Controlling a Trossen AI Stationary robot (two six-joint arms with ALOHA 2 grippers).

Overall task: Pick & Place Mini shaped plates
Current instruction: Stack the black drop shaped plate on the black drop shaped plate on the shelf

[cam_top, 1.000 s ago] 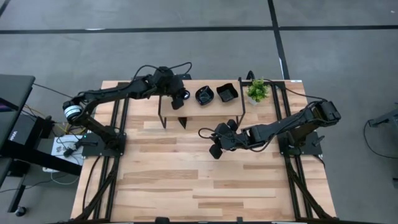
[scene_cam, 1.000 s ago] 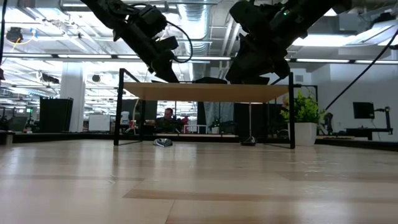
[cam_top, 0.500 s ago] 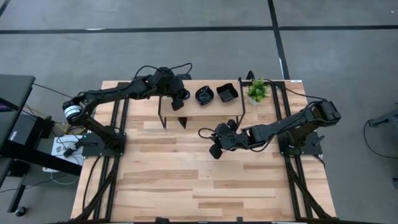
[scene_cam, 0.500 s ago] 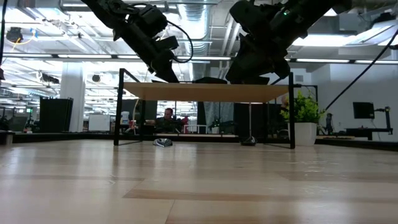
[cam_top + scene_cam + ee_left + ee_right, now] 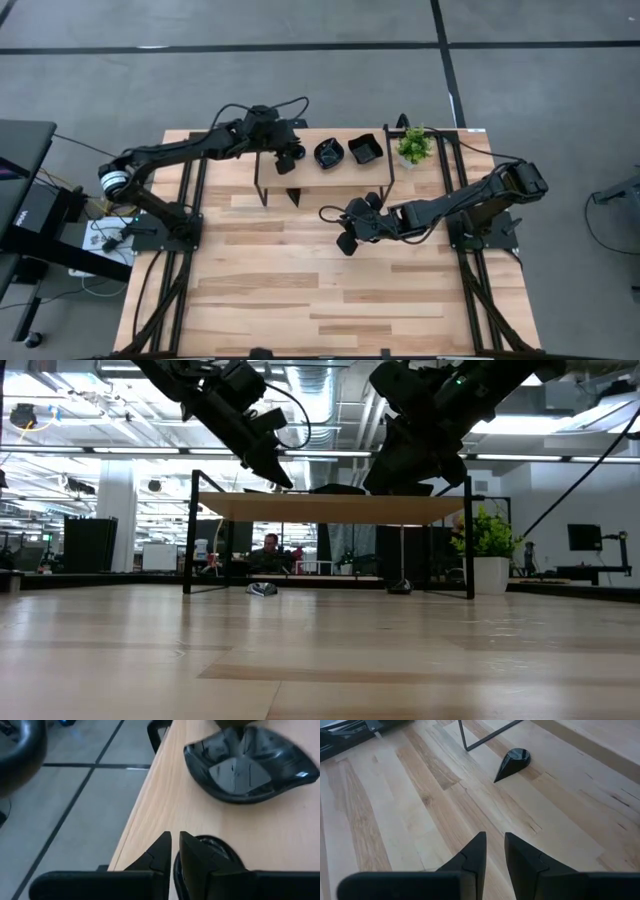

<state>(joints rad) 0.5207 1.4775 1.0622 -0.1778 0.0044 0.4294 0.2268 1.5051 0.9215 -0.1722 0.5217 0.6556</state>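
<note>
A low wooden shelf on black legs stands at the table's far side. Two glossy black mini plates, a scalloped one and a square one, rest on its top. My left gripper hangs over the shelf's left end, shut on a third black plate. A teardrop plate lies flat on the table in front of the shelf. My right gripper hovers above the table's middle, its fingers a narrow gap apart with nothing between them. My left gripper pinches the black plate by its rim between the two fingers, which slant down from the table's left. The plate sits close to the shelf's left edge. My own fingers hide most of it, and I cannot tell whether it rests on the shelf.
A small green potted plant stands at the shelf's right end. The shelf's thin black legs rise near the teardrop plate. Bare wood stretches across the near half of the table.
My left gripper has turned a little at the wrist while staying over the shelf's left end, still shut on the plate. My right arm has kept still.
</note>
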